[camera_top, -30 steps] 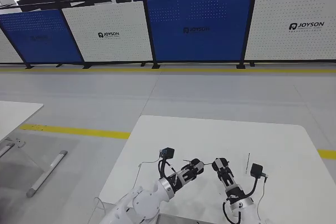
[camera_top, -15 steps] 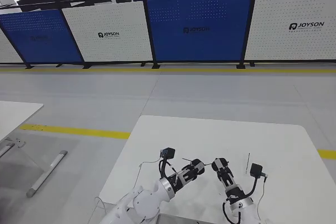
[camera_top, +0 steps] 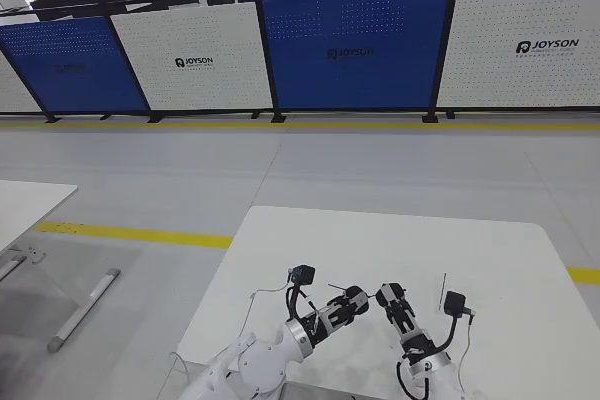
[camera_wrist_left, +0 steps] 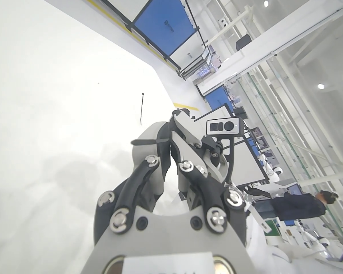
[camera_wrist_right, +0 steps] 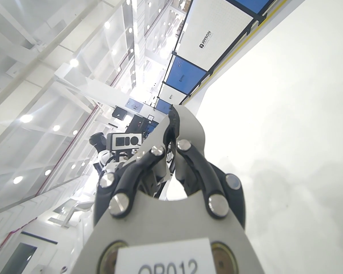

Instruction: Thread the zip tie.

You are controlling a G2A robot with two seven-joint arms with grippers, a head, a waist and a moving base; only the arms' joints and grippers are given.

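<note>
Left gripper (camera_top: pixel 354 296): clenched on the tie (camera_wrist_left: pixel 148 141), raised over the tabletop (camera_top: pixel 380 240) close to its near edge.
Tie: a black strip nipped between the left fingers (camera_wrist_left: pixel 144 146), with one end jutting out sideways, off the tabletop.
Right gripper (camera_top: pixel 384 293): fingers pressed together, just beside the left gripper; it cannot be told whether they pinch the tie.
Second tie (camera_top: pixel 443 288): flat on the tabletop, on the right-edge side of the right arm.

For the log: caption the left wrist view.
Left gripper, jaws shut on a black zip tie, over the white table; second tie lies beyond.
</note>
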